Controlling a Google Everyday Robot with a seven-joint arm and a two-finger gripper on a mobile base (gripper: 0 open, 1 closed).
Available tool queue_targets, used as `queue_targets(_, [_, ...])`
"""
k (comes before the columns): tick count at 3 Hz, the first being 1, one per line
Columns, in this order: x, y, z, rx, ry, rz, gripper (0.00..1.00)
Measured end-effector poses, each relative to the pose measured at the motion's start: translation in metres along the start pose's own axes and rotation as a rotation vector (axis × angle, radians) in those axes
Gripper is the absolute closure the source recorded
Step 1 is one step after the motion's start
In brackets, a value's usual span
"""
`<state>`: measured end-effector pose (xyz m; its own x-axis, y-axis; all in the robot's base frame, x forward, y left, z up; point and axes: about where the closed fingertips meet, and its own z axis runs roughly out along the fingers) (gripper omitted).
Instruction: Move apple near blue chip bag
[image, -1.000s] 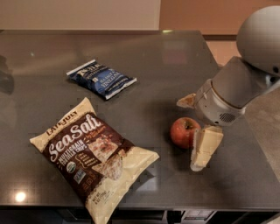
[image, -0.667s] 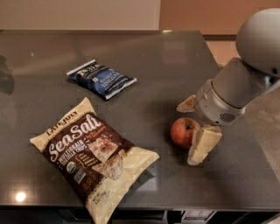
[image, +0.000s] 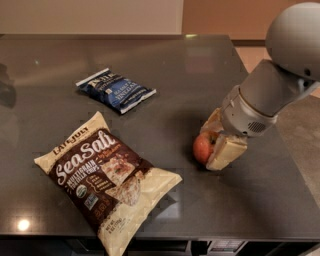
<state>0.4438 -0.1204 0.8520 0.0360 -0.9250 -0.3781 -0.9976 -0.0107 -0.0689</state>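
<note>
Dark tabletop (image: 200, 75), gripper (image: 211, 145) snug around apple (image: 201, 148)

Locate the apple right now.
Camera view, right side of the dark tabletop: the apple sits gripped by the end effector, right of the Sea Salt bag, apart from the blue chip bag.

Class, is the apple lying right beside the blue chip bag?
No, the apple sits at the gripper on the right of the table, well apart from the blue chip bag at upper left.
</note>
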Motion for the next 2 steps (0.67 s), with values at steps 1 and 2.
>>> queue_targets(1, [-0.012, -0.022, -0.007, 0.008, 0.008, -0.003, 0.81])
queue_targets(2, [-0.032, -0.053, -0.009, 0.018, -0.01, -0.01, 1.0])
